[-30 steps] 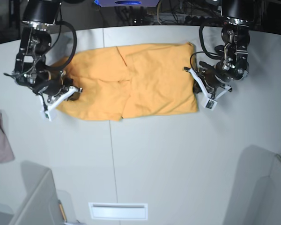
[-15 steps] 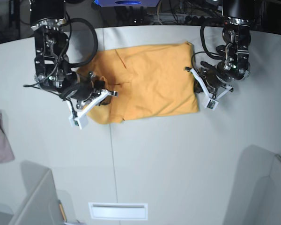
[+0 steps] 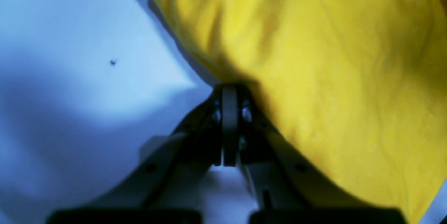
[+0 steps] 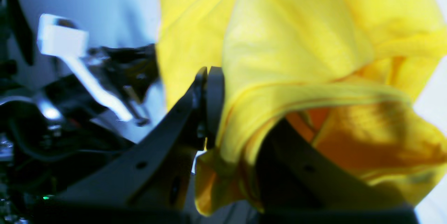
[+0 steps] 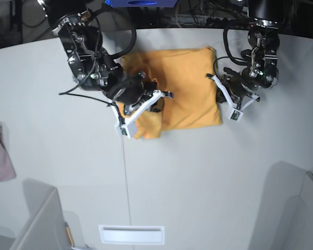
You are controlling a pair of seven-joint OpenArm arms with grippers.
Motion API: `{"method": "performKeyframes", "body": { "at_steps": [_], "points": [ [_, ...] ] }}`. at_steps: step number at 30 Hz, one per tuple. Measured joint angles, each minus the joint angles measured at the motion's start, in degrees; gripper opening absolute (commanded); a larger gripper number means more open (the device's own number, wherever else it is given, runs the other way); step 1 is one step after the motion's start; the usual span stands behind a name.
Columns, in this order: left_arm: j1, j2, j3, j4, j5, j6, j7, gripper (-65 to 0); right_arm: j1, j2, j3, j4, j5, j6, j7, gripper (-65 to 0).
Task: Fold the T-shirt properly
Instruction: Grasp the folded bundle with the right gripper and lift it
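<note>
Midway through a fold. T-shirt (image 5: 182,88) lying on the pale surface (image 5: 198,182), far side, between the two arms. Right gripper (image 5: 146,104) with jaws clamped on a hemmed edge of the shirt, cloth bunched and lifted over the flat part; wrist view shows fabric pinched between the jaws and draped to one side. Left gripper (image 5: 232,101) at the opposite edge of the shirt, jaws fully closed; wrist view has cloth lying right against them, but cannot tell whether any is actually pinched. Small pinkish cloth (image 5: 0,153) well apart at the surface edge, not part of this.

To do it well: carry the held edge straight across toward the left gripper's side, low enough that the cloth lays down smooth, not in a lump. Line hem up with the far edge before letting go. Keep the opposite edge pinned so the shirt does not slide. Risk, judged: bunched fabric under the fold leaving a crooked crease.
</note>
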Motion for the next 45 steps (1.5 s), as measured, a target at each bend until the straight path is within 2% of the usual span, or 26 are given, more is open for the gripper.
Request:
{"method": "performKeyframes", "body": {
  "at_steps": [8, 17, 23, 26, 29, 34, 37, 40, 42, 43, 45],
  "points": [
    [0.0, 0.0, 0.3, 0.0, 0.0, 0.0, 0.0, -65.0, 0.3, -0.1, -5.9, 0.0, -0.1, 0.0, 7.3, -65.0],
    [0.4, 0.0, 0.2, 0.1, 0.0, 0.0, -0.2, -65.0, 4.3, 0.0, -12.9, -0.1, -0.3, -0.5, 9.6, -65.0],
    [1.0, 0.0, -0.1, 0.2, -0.4, 0.0, -0.5, -65.0, 5.0, 0.1, -17.9, -8.3, -0.2, -0.4, 9.8, -65.0],
    [1.0, 0.0, -0.1, 0.2, -0.4, 0.0, -0.5, -65.0, 5.7, 0.1, -20.3, -9.4, -0.2, -0.4, 13.2, -65.0],
    [1.0, 0.0, -0.2, 0.2, -0.4, 0.0, -0.6, -65.0, 7.7, -0.1, -23.3, -12.2, 0.0, -0.4, 13.6, -65.0],
    [1.1, 0.0, -0.2, 0.2, -0.4, 0.0, -0.7, -65.0, 9.2, -3.2, -25.1, -18.6, 0.2, -0.3, 13.6, -65.0],
    [1.1, -0.3, -0.5, 0.2, -0.7, -0.1, -0.6, -65.0, 9.3, -3.0, -25.2, -20.5, 0.3, 0.0, 13.3, -65.0],
    [2.7, -0.8, -4.5, 0.4, -1.6, -0.9, -0.2, -65.0, 9.4, -3.0, -25.1, -20.5, 0.0, -0.2, 7.9, -37.8],
    [3.4, -1.1, -8.9, 0.7, -0.9, -0.8, 0.5, -65.0, 9.2, -3.9, -25.1, -19.4, 0.1, -0.2, 5.4, -24.0],
    [3.6, -1.2, -10.7, 1.1, 0.1, -0.5, 1.6, -65.0, 9.2, -4.4, -24.7, -18.3, 0.5, 0.0, 4.7, -21.6],
    [4.5, -1.2, -14.6, 2.1, 1.1, -0.4, 2.9, -65.0, 9.4, -4.9, -24.3, -16.3, 0.5, 0.0, 4.3, -22.4]
  ]
}}
